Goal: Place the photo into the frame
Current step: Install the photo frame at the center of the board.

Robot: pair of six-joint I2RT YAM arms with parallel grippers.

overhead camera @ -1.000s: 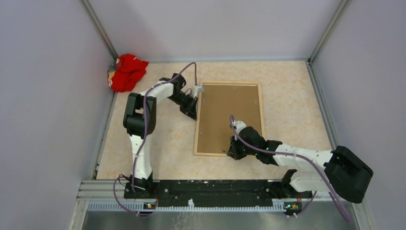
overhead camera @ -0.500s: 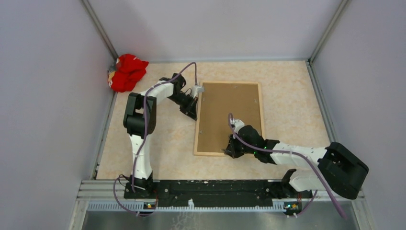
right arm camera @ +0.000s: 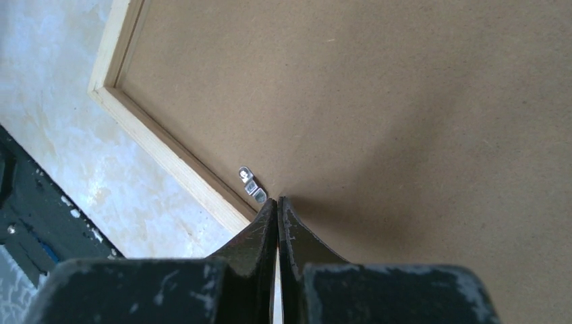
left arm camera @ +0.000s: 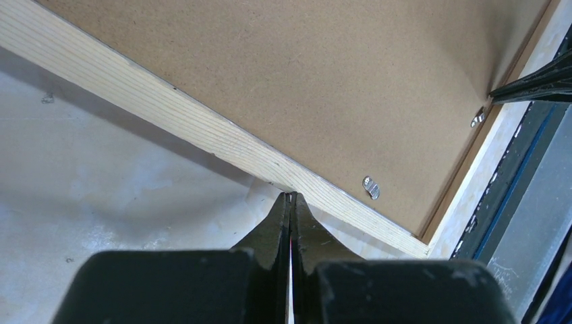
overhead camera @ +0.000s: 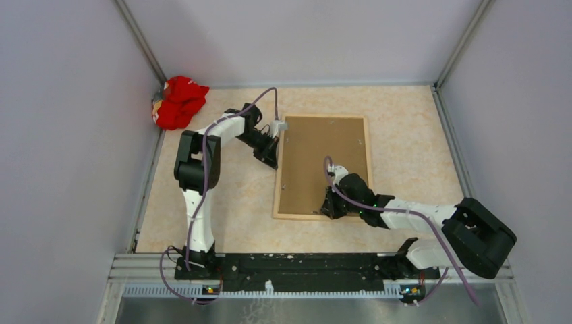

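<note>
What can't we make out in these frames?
- The photo: in no view. The backing board covers the opening of the frame, so anything under it is hidden.
- Right wrist: the shut right gripper hides whether its tips touch the clip.
- Top view: the red bundle is too small to identify.

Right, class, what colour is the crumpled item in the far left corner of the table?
The crumpled item is red, best seen in the top external view.

The frame (left arm camera: 202, 128) rail blocks my left claw (left arm camera: 291, 197) dead ahead; bare worktop (left arm camera: 101, 202) lies open to its left. A metal clip (right arm camera: 249, 182) sits just left of my right claw (right arm camera: 276, 200); flat backing board (right arm camera: 405, 101) ahead.
</note>
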